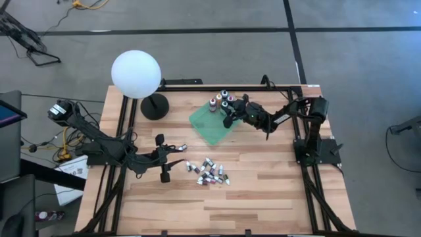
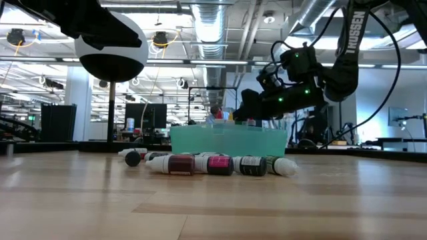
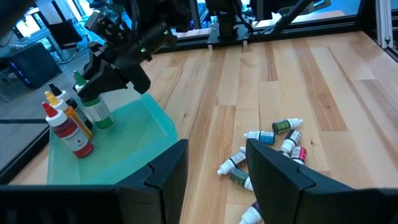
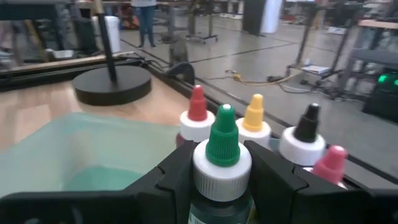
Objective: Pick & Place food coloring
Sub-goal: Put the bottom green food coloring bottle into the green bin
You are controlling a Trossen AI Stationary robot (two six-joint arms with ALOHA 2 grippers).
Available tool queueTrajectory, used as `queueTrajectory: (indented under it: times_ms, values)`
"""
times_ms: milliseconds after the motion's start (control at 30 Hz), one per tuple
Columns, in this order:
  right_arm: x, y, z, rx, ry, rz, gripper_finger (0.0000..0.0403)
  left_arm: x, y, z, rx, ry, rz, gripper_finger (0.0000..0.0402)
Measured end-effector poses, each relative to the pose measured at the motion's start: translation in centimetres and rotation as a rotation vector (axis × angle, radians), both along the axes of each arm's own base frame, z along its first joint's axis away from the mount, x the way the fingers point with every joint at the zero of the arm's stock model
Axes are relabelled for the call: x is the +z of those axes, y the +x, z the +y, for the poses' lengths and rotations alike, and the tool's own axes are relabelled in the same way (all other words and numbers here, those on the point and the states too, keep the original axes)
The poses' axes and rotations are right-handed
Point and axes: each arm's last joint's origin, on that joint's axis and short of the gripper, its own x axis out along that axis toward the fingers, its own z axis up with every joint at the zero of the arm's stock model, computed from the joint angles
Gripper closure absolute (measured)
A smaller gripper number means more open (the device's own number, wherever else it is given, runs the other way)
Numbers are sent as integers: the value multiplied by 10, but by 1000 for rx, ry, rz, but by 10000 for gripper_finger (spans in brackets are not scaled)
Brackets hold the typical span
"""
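Several upright food coloring bottles (image 4: pixel 255 121) with red, yellow, black and pink caps stand on their bases at the far edge of a green square tray (image 1: pixel 209 128). My right gripper (image 4: pixel 222 167) is over the tray, shut on a green-capped bottle (image 3: pixel 97 110) next to that row. More small bottles (image 1: pixel 209 173) lie on their sides in a loose pile on the wooden table. My left gripper (image 3: pixel 214 171) hovers open just left of the pile, holding nothing. My right gripper pinches the green-capped bottle between its two fingers at the white collar (image 4: pixel 222 163) just under the cap. The fingers come in nearly level from the table's right side. The bottle stands almost upright, and its bottom (image 3: pixel 106 123) seems to rest on the green tray.
A white globe lamp (image 1: pixel 136 74) on a black round base (image 1: pixel 154 106) stands at the far left, close to the tray. One stray bottle (image 1: pixel 182 147) lies near my left gripper. Bare wood lies along the near side of the table.
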Motion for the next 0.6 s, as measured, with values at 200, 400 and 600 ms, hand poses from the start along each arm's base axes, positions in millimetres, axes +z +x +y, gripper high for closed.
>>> queueTrajectory:
  times_ms: [200,400,600]
  values:
    - [0,-1,-2,-27,10,-7,276,0,0,0,0,-1,-1,246]
    - [2,4,-4,-30,8,20,276,0,0,0,0,-1,-1,246]
    - [3,8,-5,-27,8,30,276,0,0,0,-1,-1,-1,246]
